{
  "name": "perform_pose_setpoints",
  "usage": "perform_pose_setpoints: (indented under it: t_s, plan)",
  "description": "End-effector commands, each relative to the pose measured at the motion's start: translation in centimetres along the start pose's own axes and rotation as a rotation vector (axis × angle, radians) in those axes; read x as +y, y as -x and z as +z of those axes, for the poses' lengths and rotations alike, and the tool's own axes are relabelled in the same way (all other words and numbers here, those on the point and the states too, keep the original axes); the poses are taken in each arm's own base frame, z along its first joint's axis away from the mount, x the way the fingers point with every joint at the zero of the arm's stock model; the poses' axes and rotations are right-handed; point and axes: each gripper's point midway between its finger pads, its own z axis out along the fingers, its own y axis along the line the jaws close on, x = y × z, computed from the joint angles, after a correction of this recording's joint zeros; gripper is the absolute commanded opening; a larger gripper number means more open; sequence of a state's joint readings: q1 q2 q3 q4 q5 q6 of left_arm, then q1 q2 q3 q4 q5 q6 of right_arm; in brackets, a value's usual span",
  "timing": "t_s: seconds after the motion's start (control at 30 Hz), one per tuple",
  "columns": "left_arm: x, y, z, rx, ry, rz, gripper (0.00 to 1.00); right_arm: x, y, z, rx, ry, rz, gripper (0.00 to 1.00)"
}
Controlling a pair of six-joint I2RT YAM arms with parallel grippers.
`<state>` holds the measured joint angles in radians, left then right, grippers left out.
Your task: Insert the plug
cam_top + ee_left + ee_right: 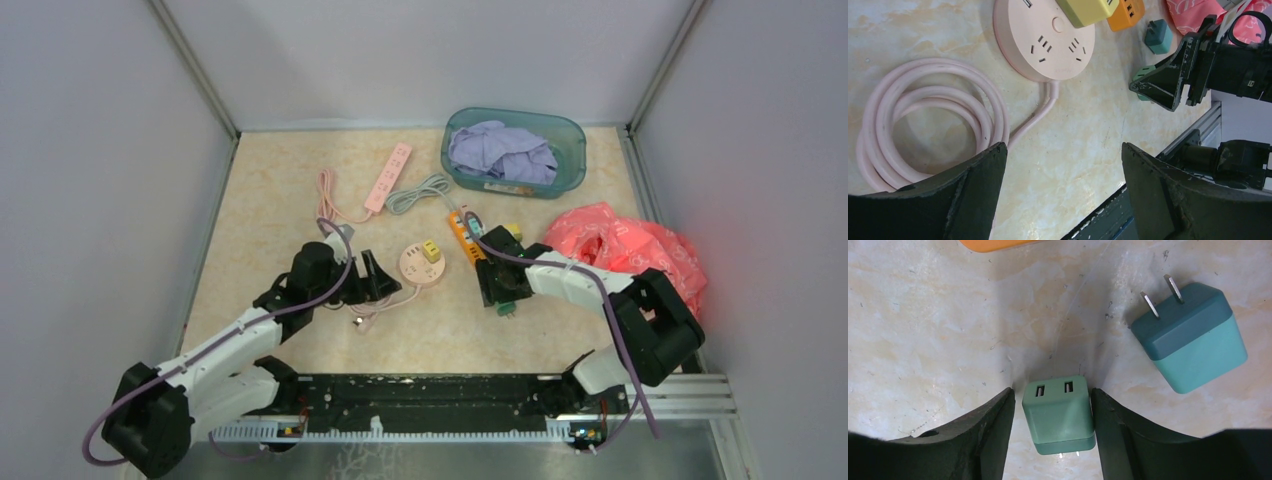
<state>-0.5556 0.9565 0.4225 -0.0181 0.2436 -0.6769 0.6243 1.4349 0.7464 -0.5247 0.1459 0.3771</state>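
- Our right end effector (1052, 391) is closing around the green plug (1058, 412); our left end effector (1063, 146) gapes wide, empty.
- We have not yet inserted it into the round pink strip (1048, 47).

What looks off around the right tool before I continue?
The green charger between the right tool's fingers has its prongs toward the wrist, ports outward: likely backwards for plugging in. A teal charger lies loose beside it.

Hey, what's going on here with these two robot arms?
The right gripper is closing around a green charger; a teal charger lies loose on the table beside it. The left gripper hangs open near the round pink power strip, which already holds a yellow plug. The green charger is not plugged in yet.
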Motion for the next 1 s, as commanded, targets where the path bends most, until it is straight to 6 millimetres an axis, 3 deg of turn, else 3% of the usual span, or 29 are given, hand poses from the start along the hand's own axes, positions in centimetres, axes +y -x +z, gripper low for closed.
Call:
perform_pose_setpoints:
  t_s: [0.0,0.2,0.43,0.67,0.97]
  plan:
    - [-1.3,0.2,0.3,-0.010,-0.045,0.011,0.89,0.3,0.8,-0.2,-0.002,0.016,-0.002,0.55]
    - [-2.2,-0.2,0.6,-0.007,-0.060,0.023,0.89,1.1,1.7,-0.6,-0.037,0.038,0.023,0.41]
    - [-4.0,-0.6,0.9,-0.026,-0.082,0.052,0.89,3.7,4.1,-2.5,-0.149,0.099,0.051,0.36]
    - [-6.0,-0.9,1.1,-0.069,-0.109,0.085,0.89,7.2,6.4,-5.0,-0.279,0.209,0.107,0.35]
    - [-7.8,-0.3,0.5,-0.189,-0.183,0.098,0.89,10.7,10.0,-9.7,-0.470,0.383,0.200,0.31]
